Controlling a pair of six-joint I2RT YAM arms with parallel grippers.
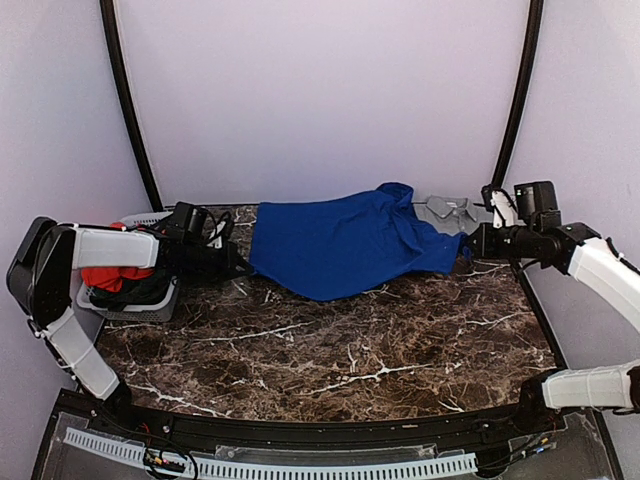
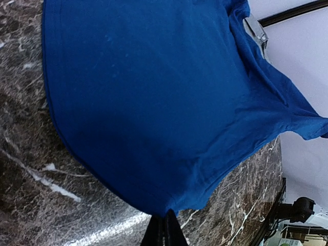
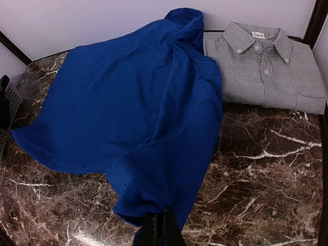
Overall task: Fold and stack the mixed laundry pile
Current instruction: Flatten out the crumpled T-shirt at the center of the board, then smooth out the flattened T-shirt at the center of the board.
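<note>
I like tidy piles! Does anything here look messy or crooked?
Yes. The blue shirt sits crooked and wrinkled across the table, pinched at opposite ends by the left gripper and right gripper. The grey shirt behind it looks neatly folded.

Front of table (image 1: pixel 330 350): bare marble, open across its width.
Back strip: blue shirt (image 1: pixel 340 240) spans it, left to right.
Back right corner: folded grey shirt (image 1: pixel 446 212).
Left edge: basket (image 1: pixel 140 308) in the way.

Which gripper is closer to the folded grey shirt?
Right. The right gripper pinches the blue shirt just in front of the grey shirt; the left gripper holds its far edge, by the basket.
</note>
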